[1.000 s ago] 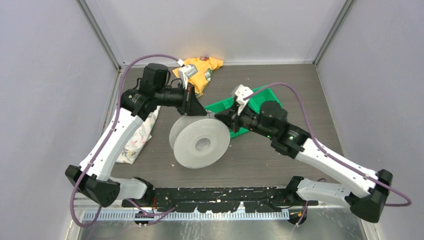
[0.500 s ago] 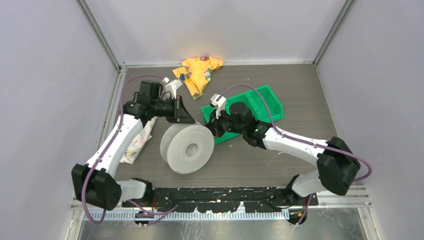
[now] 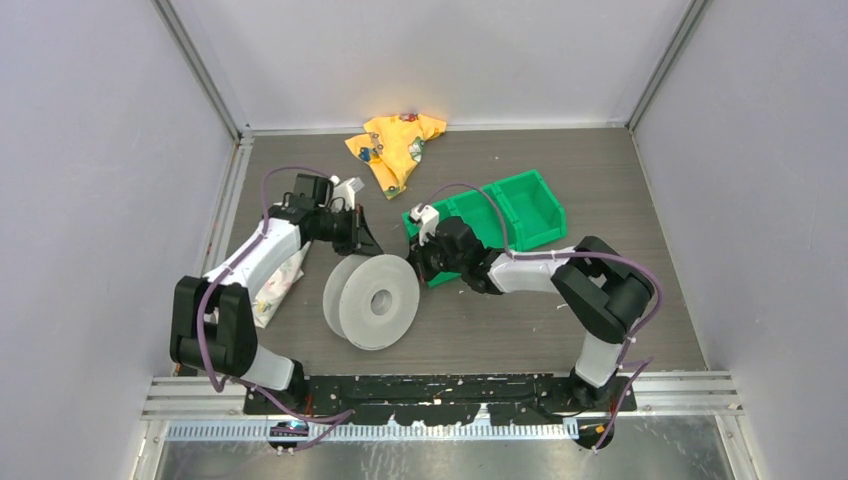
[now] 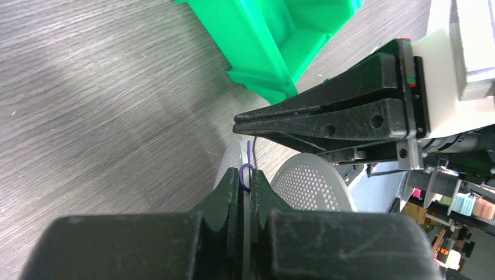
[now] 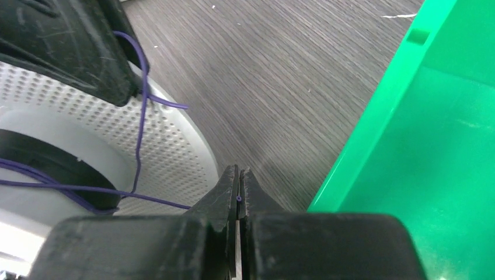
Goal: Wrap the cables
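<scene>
Where the two arms meet: low over the table [image 3: 620, 290], both pairs of fingers nearly tip to tip above the rim of the spool [image 3: 372, 300].
Table: grey wood grain, lying beneath both pairs of fingers in the wrist views.
Spool: big and pale with perforated flanges, standing on edge just below and between the two pairs of fingers. In the right wrist view its dark core shows to the left of the right fingers.
Green bin [image 3: 520, 205]: just beside and behind the right fingers, its wall filling the right side of that wrist view.
Yellow cloth [image 3: 395, 145]: crumpled, well beyond the left fingers, near the back wall.
Pale printed cloth [image 3: 278, 280]: under the left arm, to the left of the left fingers.
Left fingers [image 4: 240, 178]: pressed together on a small loop of the cable, tips over the spool's rim.
Right fingers [image 5: 238, 181]: pinched tight on the cable's end, pointing at the left fingers, with a small gap between the two pairs.
Cable [image 5: 140, 116]: thin and purple. One strand runs from the spool's core across the flange to the right fingers, and another climbs from there to the left fingers.
</scene>
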Robot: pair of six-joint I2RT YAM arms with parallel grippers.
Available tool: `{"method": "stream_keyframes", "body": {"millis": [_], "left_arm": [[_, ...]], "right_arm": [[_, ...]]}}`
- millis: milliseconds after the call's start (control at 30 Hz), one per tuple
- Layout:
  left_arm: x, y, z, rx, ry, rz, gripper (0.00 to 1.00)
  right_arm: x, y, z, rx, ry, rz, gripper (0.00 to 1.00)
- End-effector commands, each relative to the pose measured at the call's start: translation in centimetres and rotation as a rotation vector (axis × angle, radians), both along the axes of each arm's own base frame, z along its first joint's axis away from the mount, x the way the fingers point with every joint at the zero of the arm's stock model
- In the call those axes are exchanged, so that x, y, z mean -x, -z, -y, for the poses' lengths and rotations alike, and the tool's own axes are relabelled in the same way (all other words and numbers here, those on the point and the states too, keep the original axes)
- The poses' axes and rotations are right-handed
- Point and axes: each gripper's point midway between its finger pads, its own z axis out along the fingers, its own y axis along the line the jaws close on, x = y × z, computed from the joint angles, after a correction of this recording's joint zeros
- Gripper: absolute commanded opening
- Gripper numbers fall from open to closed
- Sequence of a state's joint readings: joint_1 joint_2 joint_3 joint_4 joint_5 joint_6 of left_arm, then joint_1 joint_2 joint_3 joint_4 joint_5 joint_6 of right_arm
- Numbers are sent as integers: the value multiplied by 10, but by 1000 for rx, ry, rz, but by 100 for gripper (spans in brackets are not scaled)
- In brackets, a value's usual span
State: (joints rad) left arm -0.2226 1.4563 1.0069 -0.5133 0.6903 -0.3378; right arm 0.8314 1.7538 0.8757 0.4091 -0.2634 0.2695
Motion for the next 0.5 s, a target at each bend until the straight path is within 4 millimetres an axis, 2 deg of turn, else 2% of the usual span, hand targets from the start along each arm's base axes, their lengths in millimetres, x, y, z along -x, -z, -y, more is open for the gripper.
{"method": "stream_keyframes", "body": {"millis": [0,133,267,467], "left_arm": [[-69,-49,14,94,-40,320,0],[-79,-42,7,28,-40,326,0],[-89,-38,0,-11,-68,339,0],[-95,-21,-4,-27,-63,279,24]], "right_arm": [[21,-61,-58,-227,-130,30,1],[6,-44,-62,-196,-74,31,0],[0,-38,-66,-186,-60,26,0],[-5,-41,-70,-197,-40,22,1]]}}
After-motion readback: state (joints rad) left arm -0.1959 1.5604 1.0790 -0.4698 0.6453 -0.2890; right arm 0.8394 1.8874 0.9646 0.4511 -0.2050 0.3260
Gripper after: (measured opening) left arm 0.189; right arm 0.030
